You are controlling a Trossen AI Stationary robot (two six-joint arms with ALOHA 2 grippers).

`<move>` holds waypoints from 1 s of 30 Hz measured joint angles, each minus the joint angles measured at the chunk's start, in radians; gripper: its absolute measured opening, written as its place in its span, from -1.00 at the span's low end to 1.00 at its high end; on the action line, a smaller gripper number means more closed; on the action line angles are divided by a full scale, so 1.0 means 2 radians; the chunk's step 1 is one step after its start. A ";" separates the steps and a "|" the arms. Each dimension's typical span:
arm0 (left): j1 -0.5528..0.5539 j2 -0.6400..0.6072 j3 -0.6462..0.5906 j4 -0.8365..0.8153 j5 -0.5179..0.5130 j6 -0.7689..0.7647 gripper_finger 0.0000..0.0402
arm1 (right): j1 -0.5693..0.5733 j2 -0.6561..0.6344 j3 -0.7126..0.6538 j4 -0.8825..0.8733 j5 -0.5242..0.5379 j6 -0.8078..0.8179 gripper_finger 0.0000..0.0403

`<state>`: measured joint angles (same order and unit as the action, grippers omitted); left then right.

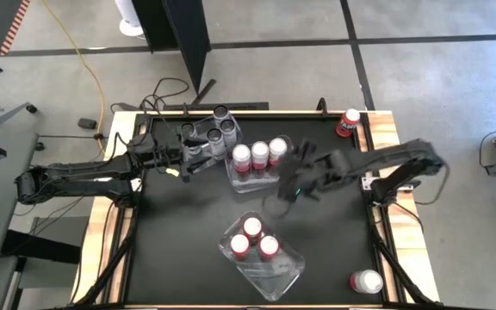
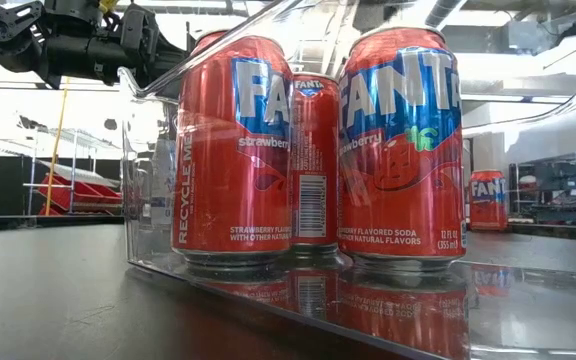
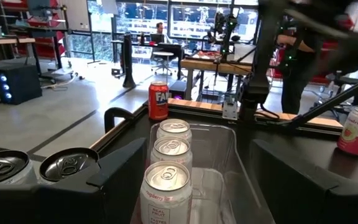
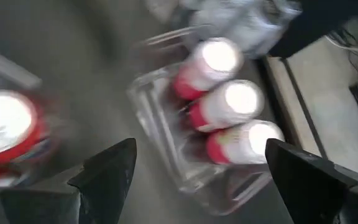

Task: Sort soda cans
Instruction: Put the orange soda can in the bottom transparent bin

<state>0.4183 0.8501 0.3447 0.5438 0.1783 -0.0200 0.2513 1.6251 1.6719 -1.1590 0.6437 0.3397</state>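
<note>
Fingers of the right gripper are being held wide apart with nothing between them, as is being shown in the right wrist view, and the gripper is being kept above the dark table, just beside the middle bin and over the gap between that bin and the near bin. Fingers of the left gripper are likewise being held apart and empty, with the row of three red-and-white cans being framed between them in the left wrist view; that gripper is being kept by the near left edge of the far-left bin. Three red-and-white cans are being held upright in a row in the middle bin, and four dark cans are being kept in the far-left bin. Three red strawberry cans are being held upright in the near bin, close together, as is being shown large in the low view. One red can is being left standing at the far right corner of the table, and one pale can is being left near the right front corner, well apart from the bins. Beyond the table, a seated person is being seen far off in the room.
</note>
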 joint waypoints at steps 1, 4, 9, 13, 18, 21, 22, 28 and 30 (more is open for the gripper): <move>0.000 0.000 0.000 0.000 0.001 0.000 0.40 | -0.012 -0.023 -0.026 0.015 0.003 0.000 0.85; 0.000 0.000 0.000 0.000 0.007 0.000 0.40 | -0.047 -0.098 -0.116 0.065 0.014 -0.002 0.85; 0.000 0.000 0.000 0.000 0.012 -0.002 0.40 | -0.097 -0.232 -0.247 0.122 0.079 0.041 0.85; 0.000 0.000 0.000 0.000 0.011 -0.003 0.40 | -0.139 -0.327 -0.311 0.127 0.121 0.109 0.85; 0.000 0.000 0.000 0.001 0.011 -0.003 0.40 | -0.211 -0.397 -0.352 0.126 0.126 0.172 0.85; 0.000 0.000 0.000 0.001 0.011 -0.003 0.40 | -0.258 -0.401 -0.361 0.126 0.116 0.193 0.85; 0.000 0.000 0.000 0.001 0.011 -0.003 0.40 | -0.277 -0.398 -0.362 0.128 0.109 0.199 0.85; 0.000 0.000 0.000 0.001 0.011 -0.002 0.40 | -0.393 -0.337 -0.363 0.135 0.061 0.228 0.85; 0.000 0.000 0.000 0.000 0.012 -0.002 0.40 | -0.430 -0.314 -0.363 0.144 0.042 0.229 0.85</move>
<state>0.4183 0.8501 0.3447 0.5445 0.2031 -0.0238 -0.6096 0.9973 0.9459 -0.8719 0.7287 0.7973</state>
